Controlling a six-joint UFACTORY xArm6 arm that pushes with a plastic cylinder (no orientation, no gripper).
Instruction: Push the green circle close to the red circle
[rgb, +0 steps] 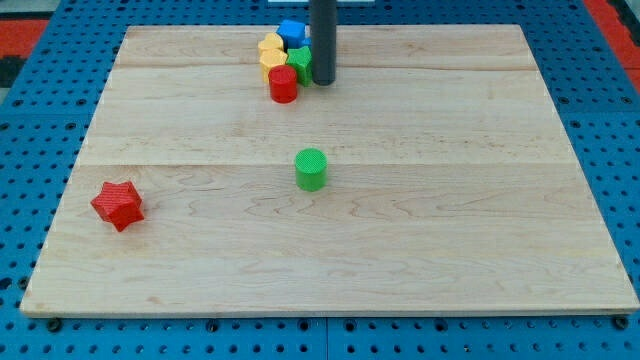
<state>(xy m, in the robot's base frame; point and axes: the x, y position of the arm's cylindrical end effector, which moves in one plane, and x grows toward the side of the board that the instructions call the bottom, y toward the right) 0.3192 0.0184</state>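
The green circle (311, 168) stands near the middle of the wooden board (480, 200). The red circle (283, 84) stands well above it, near the view's top, at the lower edge of a cluster of blocks. My tip (323, 81) is at the end of the dark rod, just right of the red circle and beside a green block (300, 60). The tip is far above the green circle and does not touch it.
The cluster at the view's top holds two yellow blocks (271, 52), a blue block (292, 30) and the green block. A red star (118, 204) lies at the view's lower left. A blue pegboard (40, 120) surrounds the board.
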